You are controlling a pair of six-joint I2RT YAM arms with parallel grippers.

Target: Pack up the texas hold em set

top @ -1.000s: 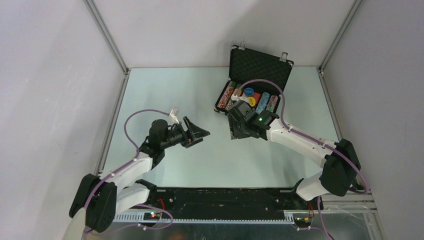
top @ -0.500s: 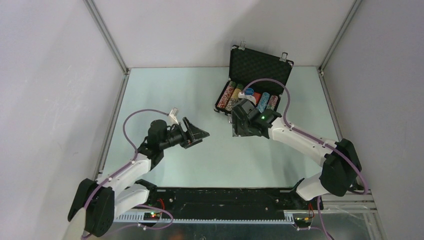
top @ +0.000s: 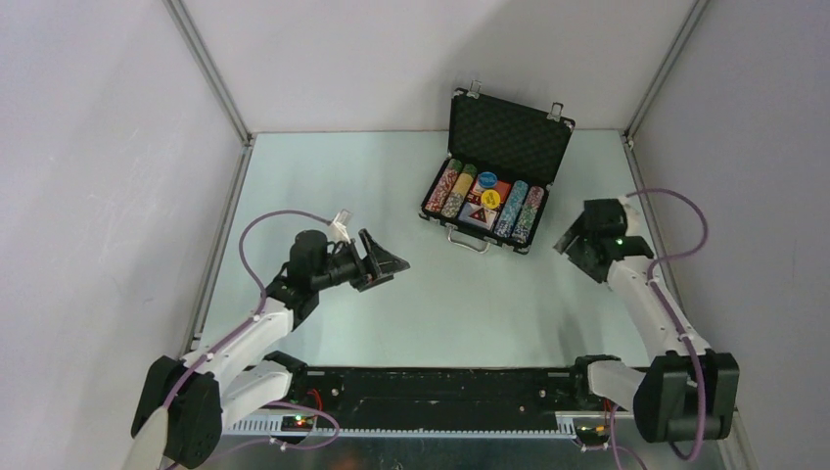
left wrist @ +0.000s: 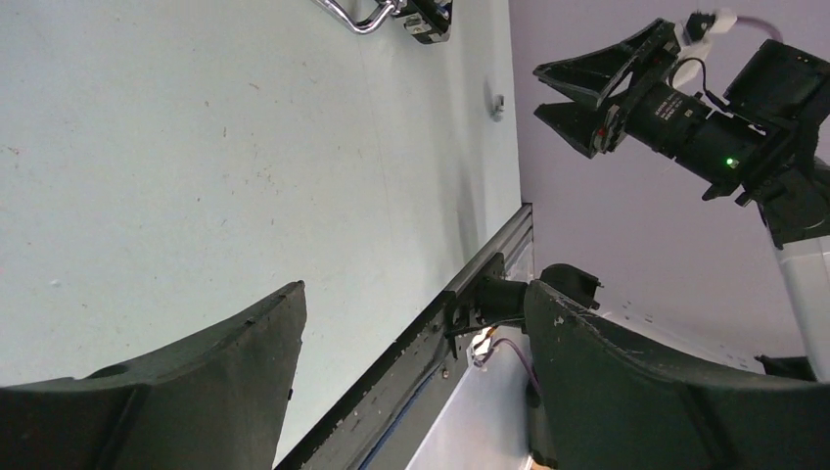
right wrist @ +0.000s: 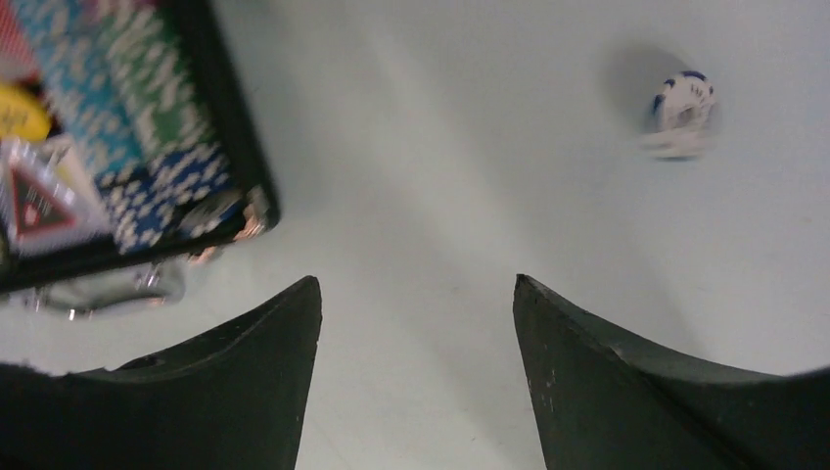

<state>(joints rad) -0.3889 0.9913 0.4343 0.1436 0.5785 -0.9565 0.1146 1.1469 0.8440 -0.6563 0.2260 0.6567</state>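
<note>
Hovering beside the open black rectangular briefcase [top: 509, 137] on the pale tabletop [top: 391, 186], the right end effector [right wrist: 416, 284] was held wide and empty, as was the left end effector [left wrist: 416, 294]; the loose small white-and-blue chip [right wrist: 680, 113] could be knocked away by an off-centre approach.

White arm links [top: 646, 294], black joints [top: 311, 257], purple cables [top: 279, 215], small green light [top: 620, 241], dark wedge-shaped claw fingers [right wrist: 225, 382]
</note>
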